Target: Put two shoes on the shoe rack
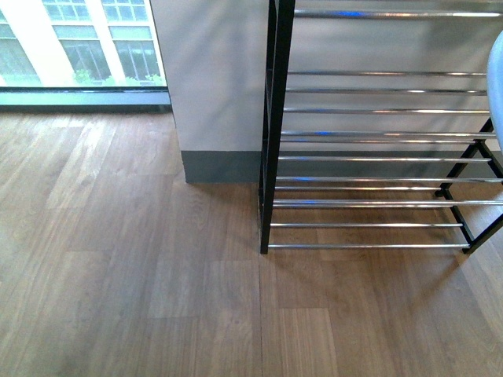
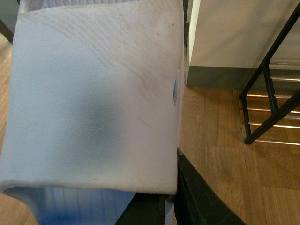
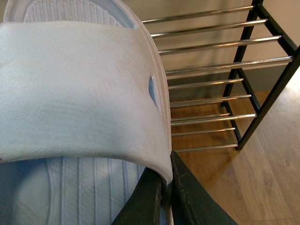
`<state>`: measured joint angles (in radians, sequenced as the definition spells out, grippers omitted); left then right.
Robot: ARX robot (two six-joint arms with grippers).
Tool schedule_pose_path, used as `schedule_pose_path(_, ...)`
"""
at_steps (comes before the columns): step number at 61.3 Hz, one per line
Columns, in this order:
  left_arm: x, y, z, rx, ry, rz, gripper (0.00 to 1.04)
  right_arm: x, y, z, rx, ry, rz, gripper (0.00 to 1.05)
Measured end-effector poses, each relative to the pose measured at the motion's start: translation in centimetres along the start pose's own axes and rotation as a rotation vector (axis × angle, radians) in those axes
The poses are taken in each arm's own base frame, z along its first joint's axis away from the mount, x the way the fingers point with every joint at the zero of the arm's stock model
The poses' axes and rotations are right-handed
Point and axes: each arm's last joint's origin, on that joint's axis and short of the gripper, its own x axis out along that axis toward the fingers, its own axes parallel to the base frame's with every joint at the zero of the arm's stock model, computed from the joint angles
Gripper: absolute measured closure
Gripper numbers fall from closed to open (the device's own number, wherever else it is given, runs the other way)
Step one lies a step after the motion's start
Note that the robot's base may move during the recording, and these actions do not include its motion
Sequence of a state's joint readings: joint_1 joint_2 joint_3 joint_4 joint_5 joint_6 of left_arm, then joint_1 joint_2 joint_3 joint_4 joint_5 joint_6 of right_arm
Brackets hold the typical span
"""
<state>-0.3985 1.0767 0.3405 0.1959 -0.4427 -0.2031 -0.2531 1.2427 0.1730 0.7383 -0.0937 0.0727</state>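
Wood floor, shoe rack (image 1: 377,157) right of frame. My left gripper (image 2: 171,206) clamps one pale blue slide (image 2: 93,93), right gripper (image 3: 166,197) clamps the other slide (image 3: 79,89). No readable branding.

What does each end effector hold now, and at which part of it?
Each holds one pale blue slide by the edge of its upper strap: the left end effector the left slide, the right end effector the right slide.

daylight from window (image 1: 78,39) | glare on rack bars (image 1: 377,90) | close slides (image 2: 93,93) blurred
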Motion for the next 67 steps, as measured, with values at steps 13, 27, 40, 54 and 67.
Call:
schedule_pose_path(13, 0.0, 0.0, 0.0, 0.0, -0.001, 0.0, 1.03, 0.0, 0.0, 0.0, 0.002, -0.001, 0.0, 1.03)
schedule_pose_path(27, 0.0, 0.0, 0.0, -0.001, 0.0, 0.0, 1.03, 0.0, 0.1, -0.1, -0.017, -0.082, 0.077, 1.03)
schedule_pose_path(40, 0.0, 0.0, 0.0, 0.0, 0.0, 0.001, 1.03, -0.1, 2.1, 3.1, -0.041, -0.242, 0.173, 1.03)
schedule_pose_path(54, 0.0, 0.0, 0.0, 0.0, 0.0, 0.0, 1.03, 2.9, 4.7, 7.1, -0.043, -0.161, 0.197, 1.03)
schedule_pose_path(67, 0.0, 0.0, 0.0, 0.0, 0.0, 0.0, 1.03, 8.0, 6.7, 10.9, -0.069, -0.073, 0.139, 1.03)
